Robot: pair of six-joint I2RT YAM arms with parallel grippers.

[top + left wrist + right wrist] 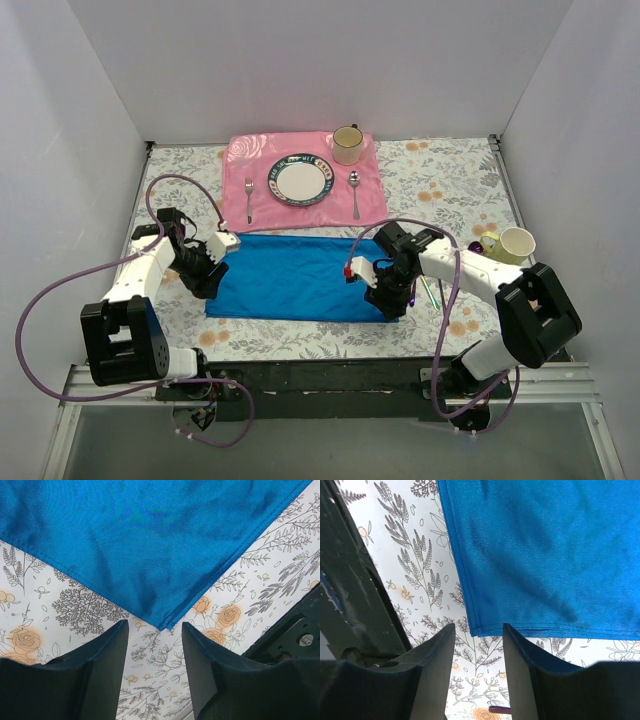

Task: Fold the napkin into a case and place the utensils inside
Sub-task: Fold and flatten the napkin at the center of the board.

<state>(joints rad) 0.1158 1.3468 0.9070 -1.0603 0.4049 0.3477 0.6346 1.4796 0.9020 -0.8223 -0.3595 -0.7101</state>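
Left wrist: left gripper point(155, 626) part open, empty, napkin point(150, 540) corner just ahead of its tips. The right gripper point(479, 629) is the same, at the other near corner (edge looks doubled). Folding step, probably; next, both pinch corners together. The utensils point(432, 291) lie beside the plate.

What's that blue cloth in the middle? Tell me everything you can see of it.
The napkin is a plain, bright blue cloth with a slight sheen. It lies flat as a wide rectangle on the flowered table cover, just in front of the pink placemat. Its corners show stacked edges, so it looks folded double. The left gripper and right gripper hover at its ends, jaws open, not gripping it.
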